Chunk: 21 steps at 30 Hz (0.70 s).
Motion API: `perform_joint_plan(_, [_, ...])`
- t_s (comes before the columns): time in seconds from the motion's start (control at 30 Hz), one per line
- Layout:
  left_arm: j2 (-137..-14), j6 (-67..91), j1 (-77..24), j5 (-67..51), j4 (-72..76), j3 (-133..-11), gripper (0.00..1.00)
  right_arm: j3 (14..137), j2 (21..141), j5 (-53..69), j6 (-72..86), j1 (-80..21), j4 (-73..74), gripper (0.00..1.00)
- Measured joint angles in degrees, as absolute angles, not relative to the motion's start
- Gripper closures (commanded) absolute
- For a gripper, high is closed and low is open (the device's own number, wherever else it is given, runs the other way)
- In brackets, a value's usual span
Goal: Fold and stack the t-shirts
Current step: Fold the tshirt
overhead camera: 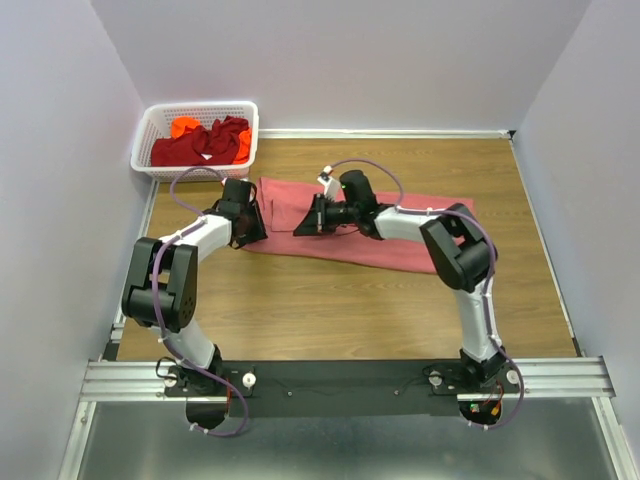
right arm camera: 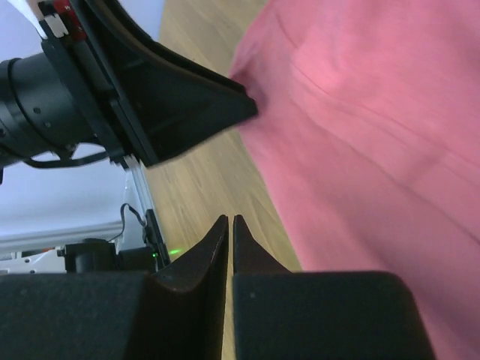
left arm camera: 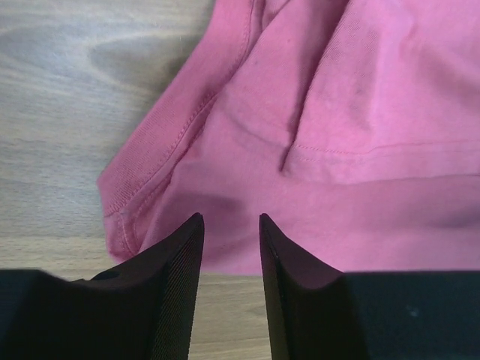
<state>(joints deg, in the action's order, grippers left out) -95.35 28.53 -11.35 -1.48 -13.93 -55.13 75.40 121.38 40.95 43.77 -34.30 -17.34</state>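
Note:
A large salmon-pink t-shirt lies spread across the middle of the wooden table. My left gripper hovers at its left end, and in the left wrist view this gripper is open over the shirt's near hem, with bare wood showing between the fingers. My right gripper reaches left over the shirt. In the right wrist view it is shut with nothing in it, above the wood beside the shirt's edge. A dark red t-shirt and a bright orange one lie crumpled in the basket.
The white lattice basket stands at the back left corner against the wall. Walls close in the table on the left, back and right. The left gripper's black body shows close by in the right wrist view.

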Motion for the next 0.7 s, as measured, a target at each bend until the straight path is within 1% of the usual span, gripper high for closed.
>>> perform_joint_plan(0.13, [-96.3, 28.5, -11.4, -1.5, -13.3, -54.3, 0.57, 81.4, 126.9, 41.9, 44.0, -37.2, -17.6, 0.92])
perform_joint_plan(0.17, [-96.4, 28.5, -11.4, -1.5, -13.3, -54.2, 0.57, 82.5, 128.2, 41.9, 44.0, -37.8, -17.5, 0.94])
perform_joint_plan(0.27, [-96.6, 28.6, -11.4, -1.3, -12.5, -54.0, 0.60, 83.1, 130.4, 41.6, 44.0, -38.8, -17.6, 0.99])
perform_joint_plan(0.3, [-96.6, 28.6, -11.4, -1.1, -12.1, -53.8, 0.60, 83.1, 131.2, 41.1, 44.2, -39.1, -17.5, 0.99])
perform_joint_plan(0.47, [-97.1, 29.0, -11.3, -1.0, -10.0, -53.4, 0.64, 80.2, 132.5, 38.9, 44.3, -39.4, -17.9, 0.99])
perform_joint_plan(0.7, [-97.0, 29.9, -10.9, -0.5, -8.4, -52.4, 0.65, 71.1, 128.2, 38.2, 45.1, -37.5, -23.0, 0.99])
